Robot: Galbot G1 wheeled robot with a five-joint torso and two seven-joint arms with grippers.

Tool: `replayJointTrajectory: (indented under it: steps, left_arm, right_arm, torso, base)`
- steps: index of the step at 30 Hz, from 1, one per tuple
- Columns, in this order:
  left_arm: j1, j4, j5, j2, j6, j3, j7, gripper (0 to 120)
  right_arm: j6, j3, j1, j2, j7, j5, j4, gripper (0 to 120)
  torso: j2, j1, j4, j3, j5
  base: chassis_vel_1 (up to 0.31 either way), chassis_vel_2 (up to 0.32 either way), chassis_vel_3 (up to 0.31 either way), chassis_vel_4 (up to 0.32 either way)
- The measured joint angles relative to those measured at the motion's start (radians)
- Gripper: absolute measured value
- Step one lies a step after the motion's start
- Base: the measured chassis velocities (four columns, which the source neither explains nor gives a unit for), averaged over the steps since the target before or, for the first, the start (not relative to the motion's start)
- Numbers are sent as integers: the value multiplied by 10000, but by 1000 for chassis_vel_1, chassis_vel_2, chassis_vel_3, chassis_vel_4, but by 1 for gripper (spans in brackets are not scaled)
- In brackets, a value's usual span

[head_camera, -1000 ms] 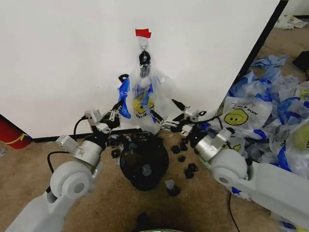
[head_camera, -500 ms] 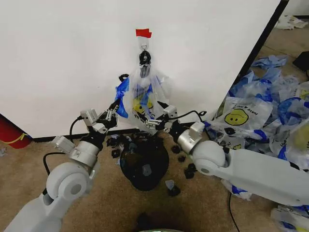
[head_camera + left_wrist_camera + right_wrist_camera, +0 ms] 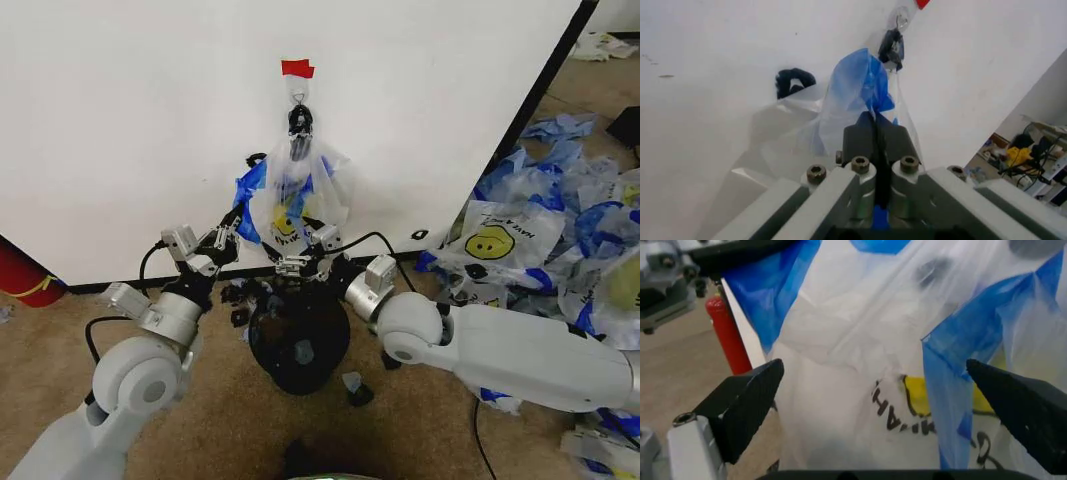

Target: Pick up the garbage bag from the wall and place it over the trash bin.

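The garbage bag [image 3: 298, 196] hangs from a hook under a red tape strip [image 3: 296, 68] on the white wall [image 3: 150, 120]; its yellow smiley print faces me. My left gripper [image 3: 238, 218] is shut on the bag's blue edge [image 3: 863, 85] at its left side. My right gripper [image 3: 292, 265] stands open at the bag's lower edge, and the bag [image 3: 860, 365] spreads between its fingers [image 3: 740, 395]. The black trash bin [image 3: 298, 338] stands on the carpet right below the bag.
A heap of identical bags [image 3: 560, 240] lies on the floor to the right, past the wall's black edge [image 3: 530, 105]. Small black scraps [image 3: 356, 388] lie around the bin. A red cylinder [image 3: 22, 275] stands at the far left.
My right arm has swung left, bringing its open gripper from beside the bag to under its lower edge. The left gripper has crept slightly left, still holding the blue edge.
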Motion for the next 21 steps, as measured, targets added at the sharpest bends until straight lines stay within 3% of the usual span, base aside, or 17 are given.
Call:
replayJointTrajectory:
  steps: [21]
  left_arm:
    - [138,-12,95,-72,-71,-6,21,0]
  right_arm:
    - [-323,52,-317,197,470,151,-430,98]
  torso:
    - [0,0,0,0,1]
  base:
    - [0,0,0,0]
